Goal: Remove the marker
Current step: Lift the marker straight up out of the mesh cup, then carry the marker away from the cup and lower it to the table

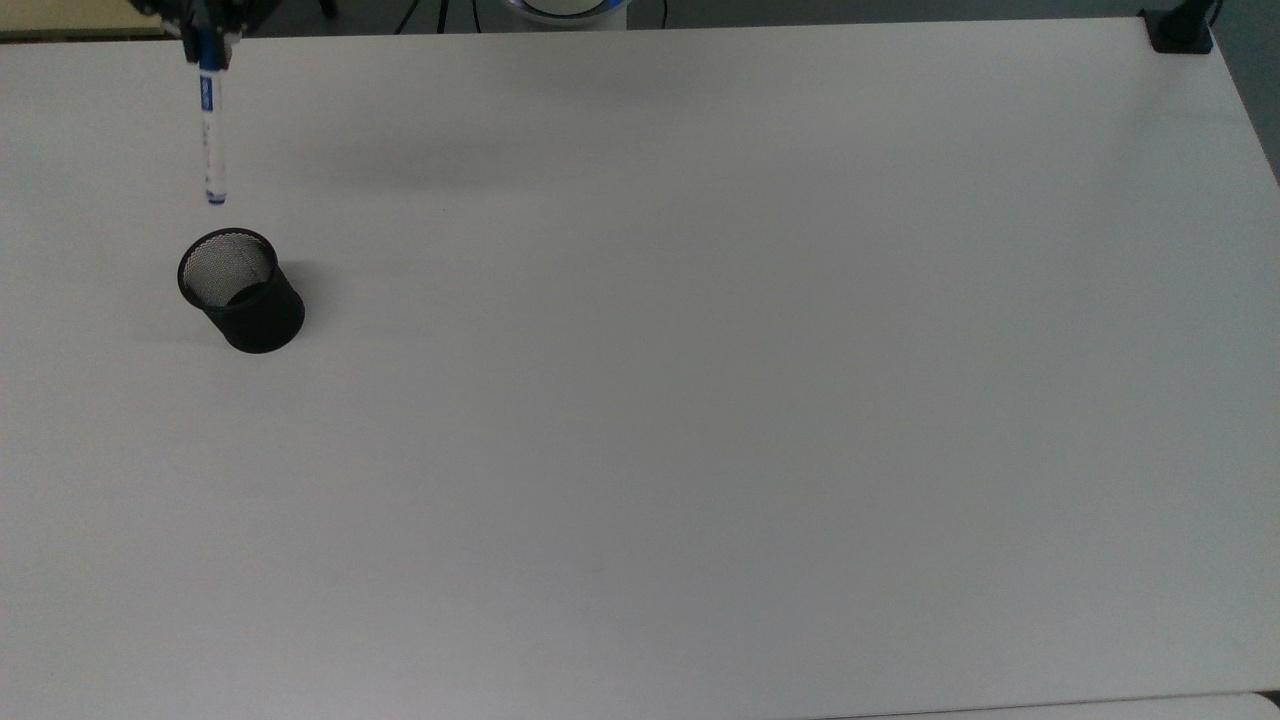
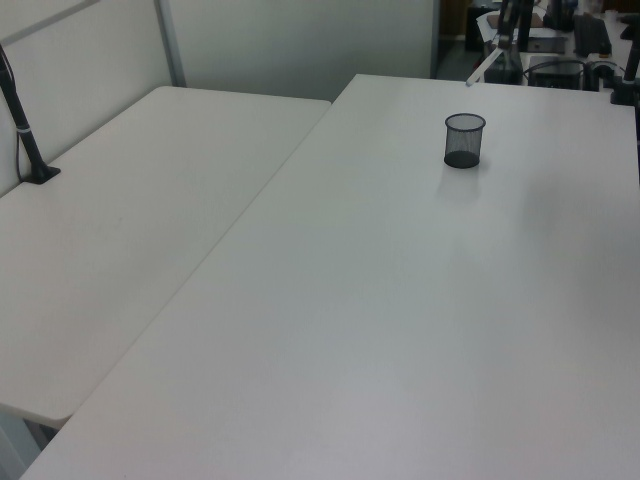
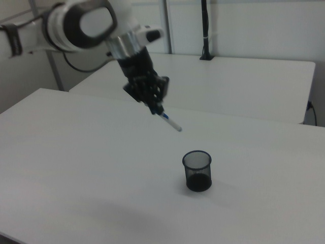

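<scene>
The marker (image 1: 211, 120), white with a blue cap and a small blue end, hangs in the air by its cap, clear of the black mesh cup (image 1: 240, 290). My gripper (image 1: 209, 30) is shut on the cap at the top view's upper left edge, high above the cup. In the right view the gripper (image 3: 154, 105) holds the marker (image 3: 168, 119) tilted, its free end pointing down toward the cup (image 3: 197, 171), above it and to the right view's left. The cup (image 2: 464, 140) stands upright with nothing in it, and the marker (image 2: 481, 69) shows as a thin slanted line beyond it.
The white table (image 1: 700, 400) stretches wide to the top view's right of the cup. A black clamp base (image 1: 1180, 30) sits at its far right corner. A second table (image 2: 130, 220) with a black post (image 2: 25, 130) adjoins it.
</scene>
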{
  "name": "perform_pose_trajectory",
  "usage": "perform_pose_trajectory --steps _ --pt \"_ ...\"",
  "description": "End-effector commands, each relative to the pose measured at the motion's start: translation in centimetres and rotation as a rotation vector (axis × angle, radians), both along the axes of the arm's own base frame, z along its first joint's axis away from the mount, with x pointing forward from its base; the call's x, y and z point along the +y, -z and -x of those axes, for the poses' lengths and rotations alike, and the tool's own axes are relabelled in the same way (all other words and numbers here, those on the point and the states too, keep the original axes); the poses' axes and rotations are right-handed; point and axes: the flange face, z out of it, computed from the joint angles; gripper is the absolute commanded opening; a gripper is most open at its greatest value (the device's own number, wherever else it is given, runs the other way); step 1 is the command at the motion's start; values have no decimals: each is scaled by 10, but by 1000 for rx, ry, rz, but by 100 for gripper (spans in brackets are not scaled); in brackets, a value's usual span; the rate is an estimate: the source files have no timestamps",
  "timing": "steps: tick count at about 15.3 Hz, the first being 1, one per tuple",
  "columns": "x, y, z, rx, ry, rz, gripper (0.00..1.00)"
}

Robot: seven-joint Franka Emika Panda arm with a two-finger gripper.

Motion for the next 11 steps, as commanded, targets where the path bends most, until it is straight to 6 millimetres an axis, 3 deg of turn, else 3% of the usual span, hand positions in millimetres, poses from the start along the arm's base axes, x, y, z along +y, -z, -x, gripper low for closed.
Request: perform_pose_trajectory --steps 1,4,7,11 --pt "59 -20 2 148 -68 -52 0" --pt "115 16 -10 384 -113 -101 0" --pt "164 78 -32 541 -13 -167 0" --pt "205 145 -51 636 159 -230 0"
